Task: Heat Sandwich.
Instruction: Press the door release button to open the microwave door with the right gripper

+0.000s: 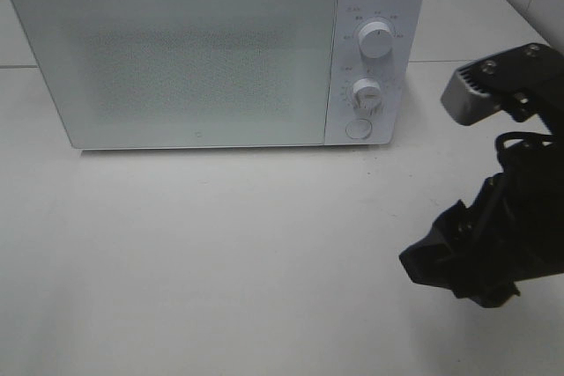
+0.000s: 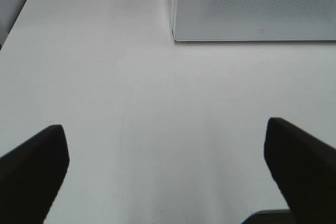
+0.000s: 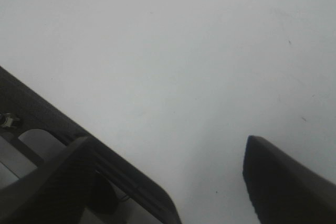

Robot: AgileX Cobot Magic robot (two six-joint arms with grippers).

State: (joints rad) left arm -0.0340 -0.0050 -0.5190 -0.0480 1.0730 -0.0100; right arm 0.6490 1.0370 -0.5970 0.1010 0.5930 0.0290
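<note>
Microwave (image 1: pixel 176 59) stands shut at the back of the white table (image 1: pixel 220 261); the sandwich shows in no view, and the frosted door (image 1: pixel 185 85) hides whether it lies inside. Left gripper (image 2: pixel 165 171) hovers over bare table, jaws wide apart, holding nothing; right gripper (image 3: pixel 210 177) is likewise spread and empty, towards the table's right side, apart from the microwave. Judgement: the door must open before anything else; the right claw should meet the round button (image 1: pixel 358 128) squarely, clear of the dials (image 1: pixel 377 39) above it; the left arm should stay out of the door's swing.
</note>
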